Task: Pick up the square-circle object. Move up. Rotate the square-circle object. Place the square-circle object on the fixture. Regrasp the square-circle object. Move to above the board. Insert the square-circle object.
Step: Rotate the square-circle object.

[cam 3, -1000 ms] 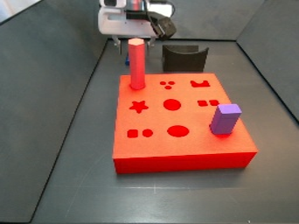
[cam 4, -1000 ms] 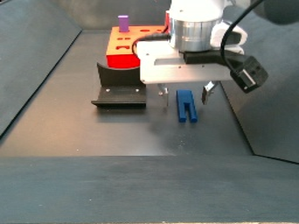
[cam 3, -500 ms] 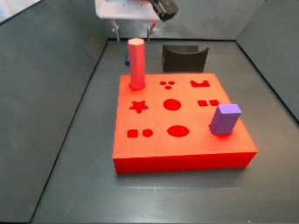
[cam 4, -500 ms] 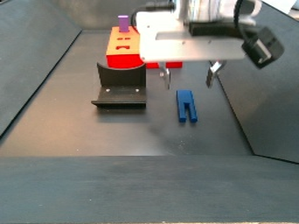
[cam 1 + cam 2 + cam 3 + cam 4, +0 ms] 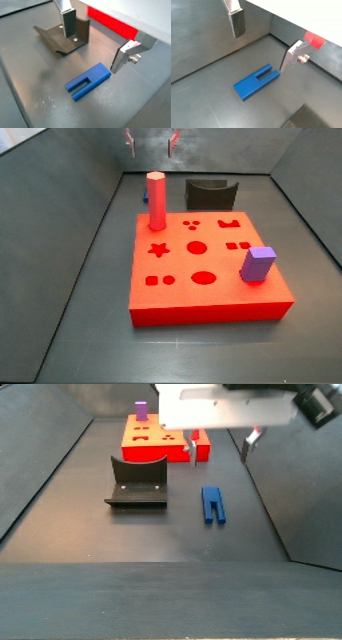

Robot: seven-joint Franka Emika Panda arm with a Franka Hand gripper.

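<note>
Gripper (image 5: 93,40) high above the floor, fingers (image 5: 236,22) spread wide, nothing between them; in a side view only the fingertips (image 5: 154,142) show at the top edge. Blue block (image 5: 213,504) lies flat on the dark floor, just right of the fixture (image 5: 138,484) and nearer than the red board (image 5: 158,439), touching neither. In both wrist views the block (image 5: 256,82) sits roughly below the open gap, not gripped.

Long axis runs near-to-far in that side view. Its two legs (image 5: 81,90) and the slot between them show clearly in the wrist views; in that side view they are at the near end.

Judgement: the wide stance over the block suits a descent for the first pick. Fixture stands close by, likely as the hand-off spot for regrasping. Board (image 5: 211,268) carries a red post (image 5: 156,201) and purple block (image 5: 258,264).
</note>
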